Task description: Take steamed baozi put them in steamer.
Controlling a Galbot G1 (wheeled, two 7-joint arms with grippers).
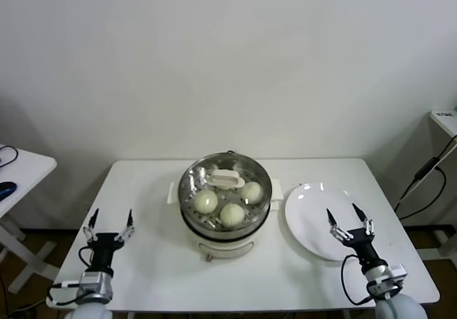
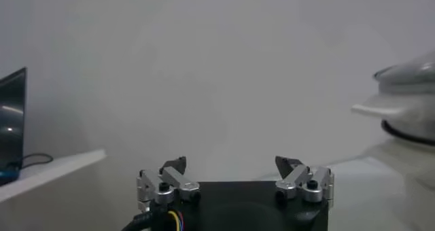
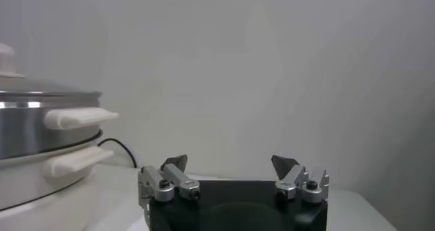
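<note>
Both our left claw [image 1: 110, 220] and right claw [image 1: 348, 215] sit wide open and empty, so the main risk is clipping the round glass lid [image 1: 224, 182] on the shiny stainless-steel steamer [image 1: 226, 223] between them, cream-white domed baozi [image 1: 231, 213] already inside.

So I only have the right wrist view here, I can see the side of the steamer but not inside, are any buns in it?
Observer: Yes, the steamer holds three visible baozi under the glass lid.
Operator: Any left on the plate?
Observer: No, the plate is bare; the right gripper hovers open over it.
Operator: And the other arm?
Observer: The left gripper is open, over the table left of the steamer.
</note>
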